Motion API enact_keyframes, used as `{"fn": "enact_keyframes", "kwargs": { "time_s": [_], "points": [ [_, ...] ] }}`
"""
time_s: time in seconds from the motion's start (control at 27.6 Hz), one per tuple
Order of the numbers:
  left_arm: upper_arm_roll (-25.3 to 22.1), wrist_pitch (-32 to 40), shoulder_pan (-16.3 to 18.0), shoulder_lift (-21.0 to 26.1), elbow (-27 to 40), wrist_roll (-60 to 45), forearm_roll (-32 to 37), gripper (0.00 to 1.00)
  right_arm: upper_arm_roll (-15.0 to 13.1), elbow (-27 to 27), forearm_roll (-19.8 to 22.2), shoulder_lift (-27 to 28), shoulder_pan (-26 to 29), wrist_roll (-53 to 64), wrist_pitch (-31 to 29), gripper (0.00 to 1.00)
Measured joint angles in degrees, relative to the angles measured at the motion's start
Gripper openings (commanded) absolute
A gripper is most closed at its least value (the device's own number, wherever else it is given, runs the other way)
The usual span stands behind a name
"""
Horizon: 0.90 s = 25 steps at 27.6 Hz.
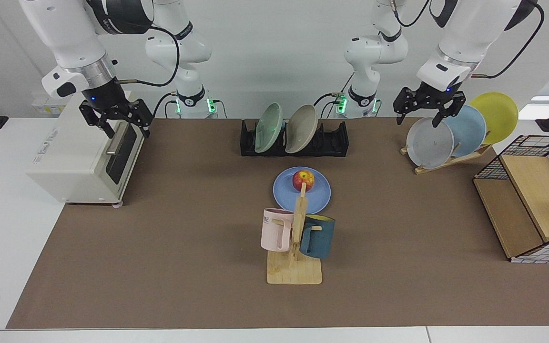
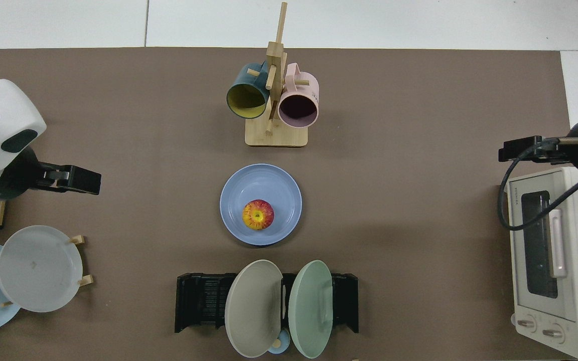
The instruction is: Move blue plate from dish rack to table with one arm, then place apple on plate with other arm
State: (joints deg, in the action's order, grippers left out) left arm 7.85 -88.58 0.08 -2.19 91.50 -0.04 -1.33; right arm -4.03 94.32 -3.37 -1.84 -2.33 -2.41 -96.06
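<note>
The blue plate [image 1: 313, 196] [image 2: 274, 183] lies flat on the table [image 1: 174, 247] in front of the black dish rack [image 1: 334, 139] [image 2: 199, 301]. On the plate sits the red and yellow apple [image 1: 303, 180] [image 2: 258, 214], stem dimple up. My right gripper [image 1: 127, 129] [image 2: 519, 149] hangs open and holds nothing. It is over the toaster oven's front edge, far from the plate. My left gripper [image 1: 426, 116] [image 2: 78, 179] is also open with nothing in it, high over the mat in front of the grey plate [image 1: 429, 143] in the wooden rack; that arm waits.
A beige and a pale green plate [image 1: 269, 127] stand in the dish rack. A wooden mug stand [image 1: 295, 267] with a pink and a teal mug is close in front of the blue plate. A toaster oven [image 1: 79, 157], a wooden plate rack and a wire shelf [image 1: 532, 200] line the sides.
</note>
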Motion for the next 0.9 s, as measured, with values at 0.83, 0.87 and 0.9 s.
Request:
{"fn": "enact_keyframes", "kwargs": {
  "time_s": [0.83, 0.87, 0.9],
  "points": [
    [0.0, 0.0, 0.0, 0.0, 0.0, 0.0, 0.0, 1.00, 0.1, 1.5, 1.4, 2.5, -2.7, -0.7, -3.0, 1.00],
    [0.0, 0.0, 0.0, 0.0, 0.0, 0.0, 0.0, 1.00, 0.0, 1.5, 1.4, 2.5, -2.7, -0.7, -3.0, 1.00],
    [0.0, 0.0, 0.0, 0.0, 0.0, 0.0, 0.0, 1.00, 0.0, 1.5, 1.4, 2.5, -2.7, -0.8, -3.0, 1.00]
  ]
}}
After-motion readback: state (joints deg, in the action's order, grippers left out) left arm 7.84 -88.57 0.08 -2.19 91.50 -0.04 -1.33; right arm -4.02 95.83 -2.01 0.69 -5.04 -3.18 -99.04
